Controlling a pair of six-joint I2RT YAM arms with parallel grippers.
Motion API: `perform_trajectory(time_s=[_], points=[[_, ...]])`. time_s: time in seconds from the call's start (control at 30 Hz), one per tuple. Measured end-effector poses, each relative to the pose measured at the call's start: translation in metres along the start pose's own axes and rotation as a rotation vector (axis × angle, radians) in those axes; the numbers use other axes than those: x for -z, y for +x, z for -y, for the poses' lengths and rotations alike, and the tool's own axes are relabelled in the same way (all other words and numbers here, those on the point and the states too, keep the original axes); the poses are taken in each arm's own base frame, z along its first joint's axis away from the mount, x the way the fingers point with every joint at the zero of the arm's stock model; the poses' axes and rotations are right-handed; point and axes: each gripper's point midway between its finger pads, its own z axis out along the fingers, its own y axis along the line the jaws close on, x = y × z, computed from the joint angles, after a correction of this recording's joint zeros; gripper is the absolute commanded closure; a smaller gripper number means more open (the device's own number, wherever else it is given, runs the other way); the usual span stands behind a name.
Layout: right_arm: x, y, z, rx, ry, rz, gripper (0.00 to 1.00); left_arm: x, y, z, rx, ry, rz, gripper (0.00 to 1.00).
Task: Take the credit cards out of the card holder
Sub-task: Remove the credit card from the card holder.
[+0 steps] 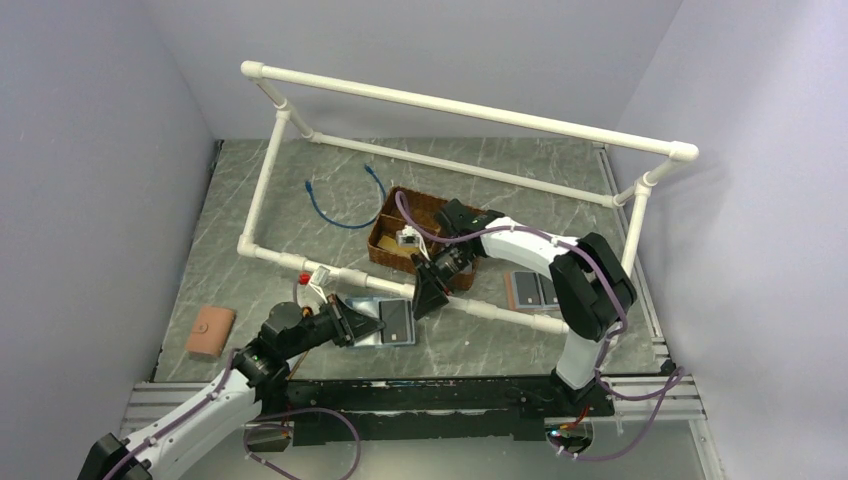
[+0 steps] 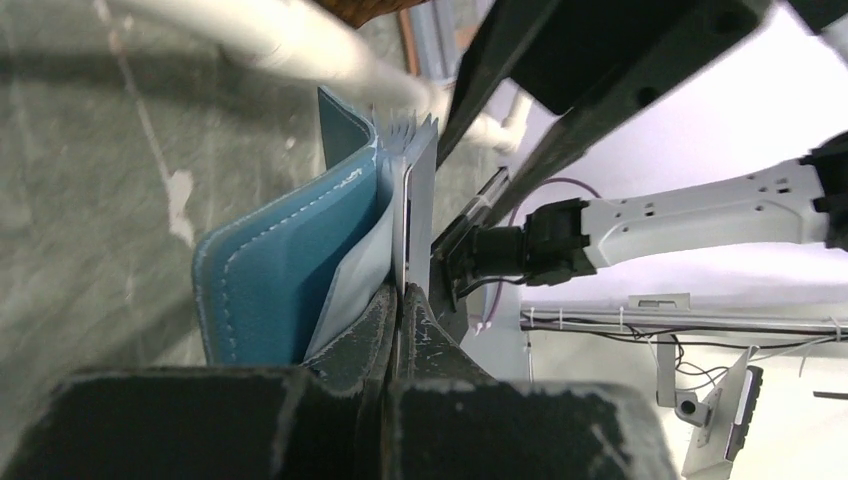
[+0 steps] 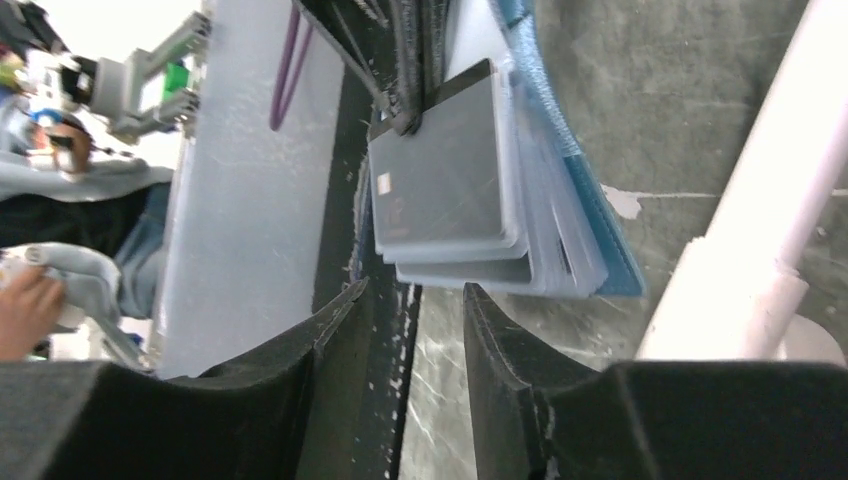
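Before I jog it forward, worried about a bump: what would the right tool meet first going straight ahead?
Probably the near edge of the credit cards fanned from the card holder; the open right tool lines up with them, depth unclear.

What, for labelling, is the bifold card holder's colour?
The stitched bifold card holder is slate blue; clearest in left wrist view.

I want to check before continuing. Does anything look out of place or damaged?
Nothing looks damaged or spilled. Only the card holder stands out: it is held open in the shut left gripper, its clear sleeves fanned apart, with a dark credit card in the front one.
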Motion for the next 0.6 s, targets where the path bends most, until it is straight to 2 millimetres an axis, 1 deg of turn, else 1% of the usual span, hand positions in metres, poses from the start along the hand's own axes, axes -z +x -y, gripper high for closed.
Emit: perform_trajectory(time_s=[0.07,0.13,0.2,0.27,0.33,0.4,0.47,0.53,0.6], points=[[0.003,0.005,0.000,0.041,0.025,-0.023,0.54,0.002,0.007,-0.012,0.029,-0.046,-0.024,1.00],[0.007,0.006,-0.002,0.097,0.044,-0.038,0.53,0.003,0.012,-0.021,0.058,-0.086,-0.046,1.00],[0.009,0.006,-0.006,0.174,0.057,-0.054,0.55,0.003,0.016,-0.028,0.076,-0.116,-0.063,1.00],[0.005,0.010,-0.013,0.264,0.051,-0.070,0.58,0.002,0.020,-0.036,0.094,-0.148,-0.079,1.00],[-0.004,0.023,-0.023,0.370,0.024,-0.100,0.58,0.001,0.023,-0.043,0.108,-0.177,-0.097,1.00],[-0.016,0.045,-0.033,0.466,-0.008,-0.141,0.57,0.000,0.028,-0.052,0.125,-0.214,-0.118,1.00],[-0.027,0.068,-0.039,0.544,-0.027,-0.189,0.57,-0.001,0.032,-0.060,0.139,-0.245,-0.137,1.00],[-0.035,0.082,-0.038,0.605,-0.024,-0.234,0.57,-0.001,0.037,-0.070,0.151,-0.282,-0.161,1.00],[-0.039,0.084,-0.029,0.657,0.010,-0.263,0.57,-0.002,0.041,-0.076,0.163,-0.308,-0.180,1.00]])
